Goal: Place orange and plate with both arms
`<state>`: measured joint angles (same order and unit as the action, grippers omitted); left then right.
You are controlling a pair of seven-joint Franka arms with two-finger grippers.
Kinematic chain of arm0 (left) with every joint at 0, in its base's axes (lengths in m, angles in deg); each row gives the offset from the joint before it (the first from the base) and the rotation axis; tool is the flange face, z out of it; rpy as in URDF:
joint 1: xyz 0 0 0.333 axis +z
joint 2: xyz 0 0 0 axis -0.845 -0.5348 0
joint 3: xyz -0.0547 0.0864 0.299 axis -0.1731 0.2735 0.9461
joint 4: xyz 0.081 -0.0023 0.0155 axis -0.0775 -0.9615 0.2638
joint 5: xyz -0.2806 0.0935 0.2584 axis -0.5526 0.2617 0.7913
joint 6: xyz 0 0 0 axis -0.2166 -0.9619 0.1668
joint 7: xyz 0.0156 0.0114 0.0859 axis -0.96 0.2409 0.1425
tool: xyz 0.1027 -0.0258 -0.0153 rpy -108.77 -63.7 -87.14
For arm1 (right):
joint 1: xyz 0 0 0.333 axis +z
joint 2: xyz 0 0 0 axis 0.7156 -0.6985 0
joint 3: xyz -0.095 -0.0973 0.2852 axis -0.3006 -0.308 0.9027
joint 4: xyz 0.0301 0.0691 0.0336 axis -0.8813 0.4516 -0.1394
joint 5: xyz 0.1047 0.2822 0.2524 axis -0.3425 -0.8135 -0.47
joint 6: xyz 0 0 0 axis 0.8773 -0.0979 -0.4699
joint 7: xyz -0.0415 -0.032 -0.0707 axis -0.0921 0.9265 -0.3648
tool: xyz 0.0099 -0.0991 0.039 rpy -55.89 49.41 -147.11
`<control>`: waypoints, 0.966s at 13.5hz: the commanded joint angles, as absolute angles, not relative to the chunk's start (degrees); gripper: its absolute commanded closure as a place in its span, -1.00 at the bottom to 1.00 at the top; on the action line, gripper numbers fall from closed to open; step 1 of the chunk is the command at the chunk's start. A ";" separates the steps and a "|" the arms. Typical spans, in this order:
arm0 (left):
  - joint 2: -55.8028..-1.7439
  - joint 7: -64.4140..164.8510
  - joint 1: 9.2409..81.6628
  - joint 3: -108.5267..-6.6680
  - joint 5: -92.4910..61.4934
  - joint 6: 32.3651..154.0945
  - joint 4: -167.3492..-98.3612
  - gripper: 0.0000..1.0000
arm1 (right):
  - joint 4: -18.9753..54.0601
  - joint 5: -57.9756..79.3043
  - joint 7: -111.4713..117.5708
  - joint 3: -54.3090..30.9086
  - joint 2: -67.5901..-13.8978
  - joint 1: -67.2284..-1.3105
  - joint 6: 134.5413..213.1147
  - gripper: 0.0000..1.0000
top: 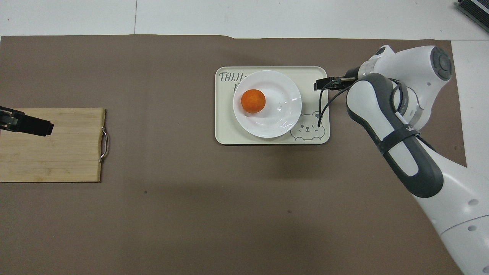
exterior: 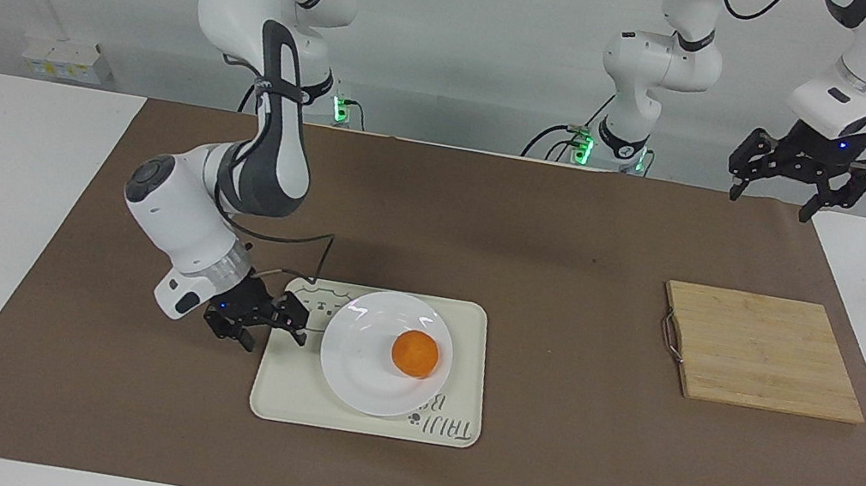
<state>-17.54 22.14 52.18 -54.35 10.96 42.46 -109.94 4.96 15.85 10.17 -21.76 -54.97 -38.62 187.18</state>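
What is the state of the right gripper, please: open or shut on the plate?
Open: the right gripper has spread fingers beside the tray, clear of the plate.

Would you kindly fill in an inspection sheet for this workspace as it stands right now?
Surface: white table under a brown mat.
Job's things: orange sits in the plate; plate rests on a cream bear tray.
Clutter: wooden cutting board toward the left arm's end.
Grippers: right gripper open, low at the tray's edge, clear of the plate; left gripper open, waiting raised above the cutting board's end of the table.
Cables: black cable loops from the right arm's wrist.
Surroundings: white wall, small white boxes on a ledge.
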 commanded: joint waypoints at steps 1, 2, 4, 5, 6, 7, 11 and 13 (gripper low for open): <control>-18.01 21.86 52.92 -54.75 11.40 41.16 -108.47 -1.00 | 5.99 23.38 9.20 -22.15 -50.03 -40.41 181.42 -1.00; -18.01 21.86 52.92 -54.83 11.40 41.16 -108.47 -1.00 | 5.99 25.85 9.11 -22.41 -48.18 -41.20 179.30 -1.00; -18.01 21.86 52.92 -54.75 11.40 41.16 -108.47 -1.00 | 5.99 28.50 9.03 -22.50 -45.10 -43.40 174.29 -1.00; -18.01 21.86 52.92 -54.83 11.40 41.16 -108.47 -1.00 | 5.99 29.73 9.03 -22.50 -43.52 -44.19 171.74 -1.00; -18.01 21.86 52.92 -54.75 11.40 41.16 -108.47 -1.00 | 5.90 31.13 8.94 -22.77 -42.12 -44.90 169.54 -1.00; -18.01 21.86 52.92 -54.75 11.40 41.16 -108.47 -1.00 | 5.90 31.58 8.85 -22.77 -40.80 -45.51 167.95 -1.00; -18.01 21.86 52.92 -54.75 11.40 41.16 -108.47 -1.00 | 5.90 32.99 7.28 -23.20 -35.44 -48.41 161.89 -1.00; -18.01 21.86 52.92 -54.75 11.40 41.16 -108.47 -1.00 | 5.81 36.14 1.15 -23.21 -32.27 -48.42 159.07 -1.00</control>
<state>-17.54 22.14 52.18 -54.35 10.96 42.46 -109.94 4.84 32.64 6.90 -23.82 -35.86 -48.08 161.36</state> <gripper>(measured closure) 0.000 0.000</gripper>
